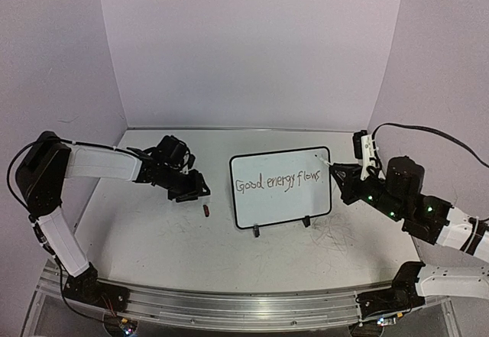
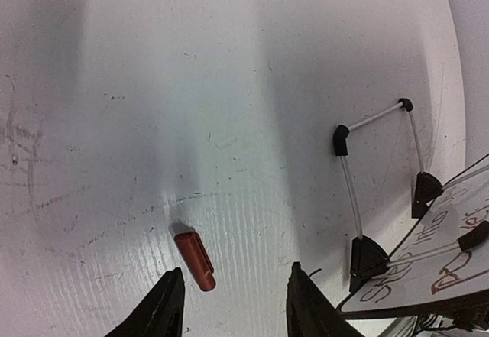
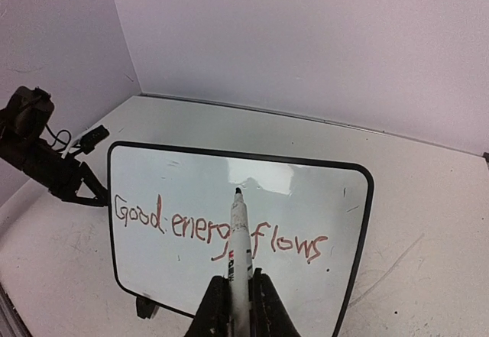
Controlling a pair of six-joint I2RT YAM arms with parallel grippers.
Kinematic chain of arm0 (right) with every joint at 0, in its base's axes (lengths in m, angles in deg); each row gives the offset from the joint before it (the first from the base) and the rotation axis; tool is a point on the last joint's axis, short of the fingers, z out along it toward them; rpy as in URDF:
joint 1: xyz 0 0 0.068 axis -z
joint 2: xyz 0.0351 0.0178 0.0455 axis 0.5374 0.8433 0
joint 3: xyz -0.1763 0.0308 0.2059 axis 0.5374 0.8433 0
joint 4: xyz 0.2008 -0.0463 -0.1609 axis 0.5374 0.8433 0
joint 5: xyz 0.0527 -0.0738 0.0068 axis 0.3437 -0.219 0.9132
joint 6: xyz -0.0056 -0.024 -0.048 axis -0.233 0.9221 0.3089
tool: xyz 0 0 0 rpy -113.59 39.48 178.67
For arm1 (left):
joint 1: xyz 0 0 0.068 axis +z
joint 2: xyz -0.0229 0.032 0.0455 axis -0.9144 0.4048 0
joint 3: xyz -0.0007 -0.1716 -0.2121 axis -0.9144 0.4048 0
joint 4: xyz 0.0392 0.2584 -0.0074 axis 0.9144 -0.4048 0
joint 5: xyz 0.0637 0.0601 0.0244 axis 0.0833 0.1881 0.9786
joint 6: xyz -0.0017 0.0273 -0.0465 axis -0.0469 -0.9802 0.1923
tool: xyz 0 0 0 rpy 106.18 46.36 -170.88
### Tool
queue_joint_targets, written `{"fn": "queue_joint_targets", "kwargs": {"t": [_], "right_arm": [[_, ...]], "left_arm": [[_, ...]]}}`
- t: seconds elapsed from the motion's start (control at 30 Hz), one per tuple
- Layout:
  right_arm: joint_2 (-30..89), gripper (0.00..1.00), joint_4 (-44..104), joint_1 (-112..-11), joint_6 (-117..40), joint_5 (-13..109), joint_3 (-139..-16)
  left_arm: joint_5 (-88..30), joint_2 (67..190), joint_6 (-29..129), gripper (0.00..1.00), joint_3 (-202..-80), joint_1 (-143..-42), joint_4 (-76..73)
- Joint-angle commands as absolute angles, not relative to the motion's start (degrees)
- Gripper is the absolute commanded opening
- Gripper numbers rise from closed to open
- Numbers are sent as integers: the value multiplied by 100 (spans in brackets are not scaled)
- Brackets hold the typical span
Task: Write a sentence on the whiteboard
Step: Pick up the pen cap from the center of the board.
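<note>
The right tool (image 3: 238, 299) was clamped narrow on a white marker (image 3: 240, 238), whose dark tip pointed toward 12 o'clock in the right wrist view and sat over the middle of the whiteboard (image 3: 306, 176); whether the tip touched the surface cannot be told. The sentence (image 3: 195, 226), reading "Good energy flows", ran across the board from 9 o'clock to 3 o'clock, with the marker barrel covering the end of the middle word. From above, the board stood propped near the centre of the tabletop (image 1: 153, 238) on small black feet (image 1: 256, 231), with the right tool at its 3 o'clock edge. The left tool (image 2: 233, 306) hung well apart at the board's 9 o'clock, its fingers (image 2: 164, 310) parted and holding nothing. A small red cap (image 2: 195, 260) lay on the tabletop just ahead of them, toward 7 o'clock in the left wrist view, apart from both fingers.
</note>
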State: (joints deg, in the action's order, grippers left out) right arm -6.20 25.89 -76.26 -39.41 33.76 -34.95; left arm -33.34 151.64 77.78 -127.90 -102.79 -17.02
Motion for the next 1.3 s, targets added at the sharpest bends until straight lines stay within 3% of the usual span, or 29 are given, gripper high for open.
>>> {"fn": "queue_joint_targets", "kwargs": {"t": [0.0,0.17,0.4,0.73,0.87,1.27], "right_arm": [[-854,0,2293,-7615,-3966,3534,-3381],[-896,0,2293,-7614,-3963,3523,-3327],[-845,0,2261,-7611,-3983,3588,-3283],[-708,0,2096,-7615,-4069,3811,-3270],[-644,0,2022,-7613,-4124,3927,-3272],[-704,0,1845,-7614,-4148,3994,-3130]], "left_arm": [[-2835,15579,7816,45,-13268,-10467,-2033],[-2476,15875,7815,34,-13405,-10551,-2234],[-2134,16165,7857,36,-13561,-10773,-2411],[-1661,16389,8382,30,-13552,-11006,-2609],[-1240,16497,8824,24,-13605,-11079,-3058],[-529,17346,9967,24,-14477,-11455,-4628]]}}
